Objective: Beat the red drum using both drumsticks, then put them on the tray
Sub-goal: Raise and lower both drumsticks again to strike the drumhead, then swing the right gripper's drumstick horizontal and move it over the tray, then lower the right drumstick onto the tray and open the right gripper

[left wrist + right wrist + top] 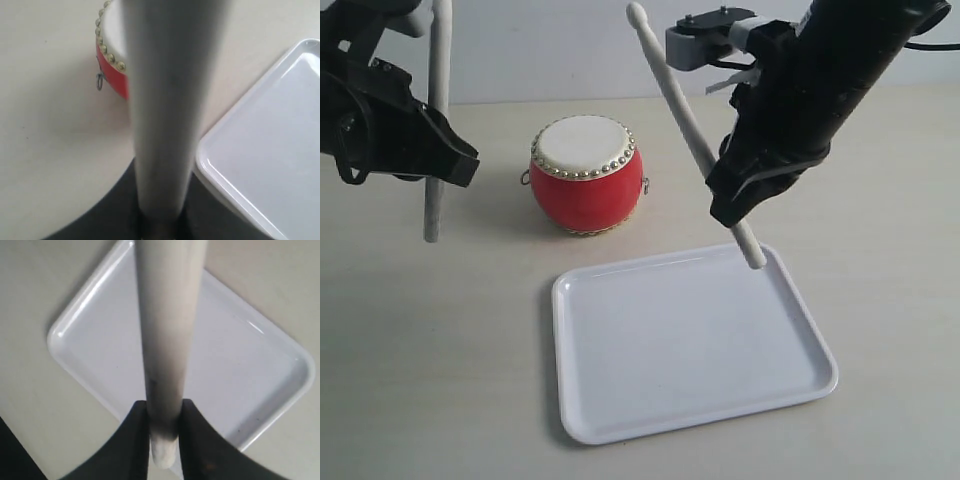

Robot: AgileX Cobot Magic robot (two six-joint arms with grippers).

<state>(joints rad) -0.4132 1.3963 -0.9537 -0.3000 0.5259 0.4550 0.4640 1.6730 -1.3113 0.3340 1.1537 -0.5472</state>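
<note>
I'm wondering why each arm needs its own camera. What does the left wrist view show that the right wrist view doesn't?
Only the left wrist view shows the drum, partly hidden behind the left stick. Only the right wrist view shows the right gripper clamping the right stick, with most of the tray behind it. Both show one stick close up, some tray and table.

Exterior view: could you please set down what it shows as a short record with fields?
red drum: upright on the table, skin head up, beyond the tray
tray: flat on the table, no stick lying in it
left gripper: shut on left drumstick, held near upright, left of the drum
right gripper: shut on right drumstick, tilted, tip up, lower end over the tray's far corner
drum contact: neither stick touches it
</note>
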